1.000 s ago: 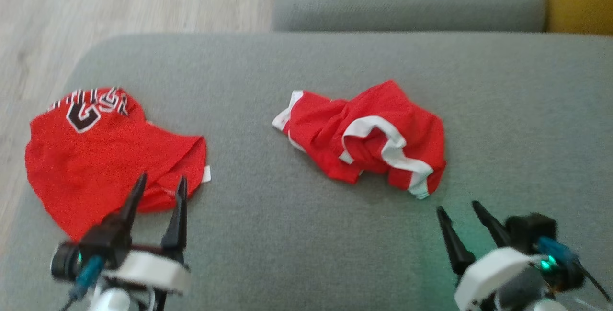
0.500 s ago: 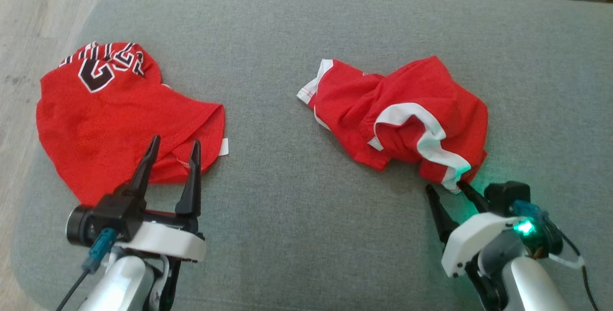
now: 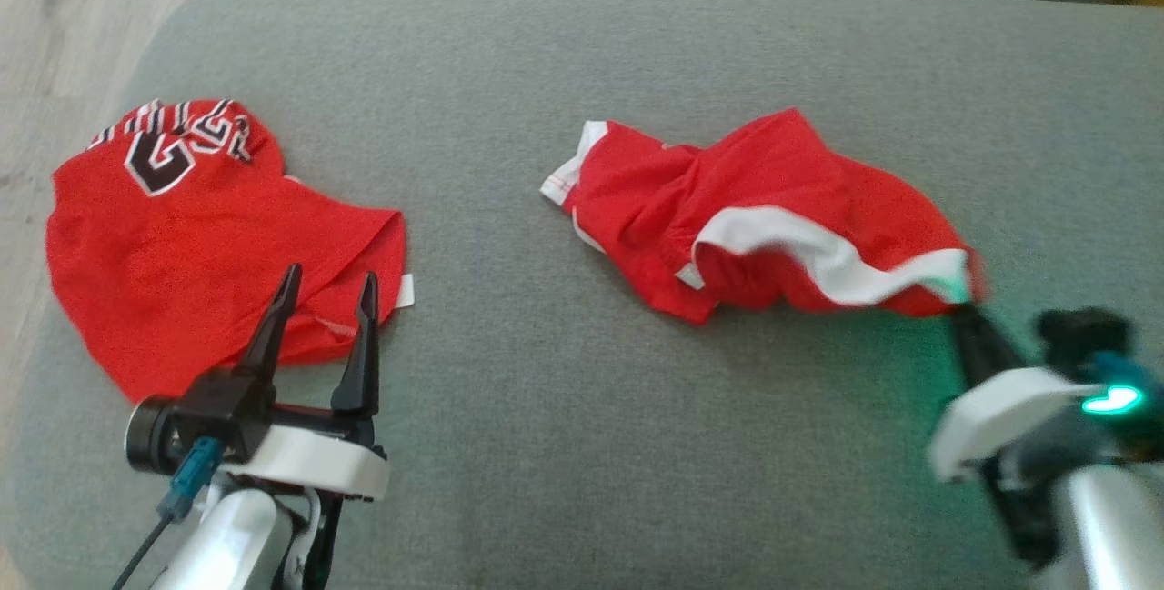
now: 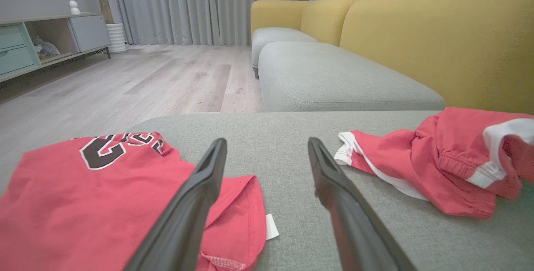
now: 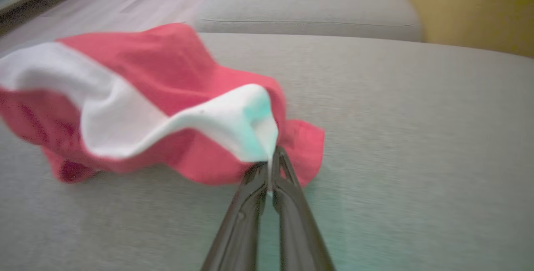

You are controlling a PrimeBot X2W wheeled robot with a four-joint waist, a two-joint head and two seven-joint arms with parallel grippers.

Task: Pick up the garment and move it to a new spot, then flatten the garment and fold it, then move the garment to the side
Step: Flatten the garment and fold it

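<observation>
The garment point(image 3: 773, 199), red shorts with a white stripe, lies crumpled on the grey sofa cushion point(image 3: 582, 445) right of centre, drawn out toward the right. My right gripper point(image 3: 966, 310) is shut on its white-trimmed corner; the right wrist view has the two fingers point(image 5: 271, 160) pinched together on that edge, with the garment point(image 5: 146, 70) lifted and blurred. My left gripper point(image 3: 329, 279) hovers open over the near edge of a red jersey point(image 3: 182, 272), holding nothing. In the left wrist view its fingers point(image 4: 267, 143) stand wide apart, with the garment point(image 4: 438, 166) at the right.
The red jersey point(image 4: 83, 196) with black lettering lies flat at the cushion's left end, near the edge and the wooden floor point(image 3: 73, 8). A second grey cushion point(image 4: 333, 79) lies beyond, and a yellow backrest point(image 4: 438, 41) runs along the right side.
My right gripper has shut on the shorts' white-trimmed corner and pulled it to the right, stretching the shorts out. The left gripper stays open over the jersey. The camera shifted.
</observation>
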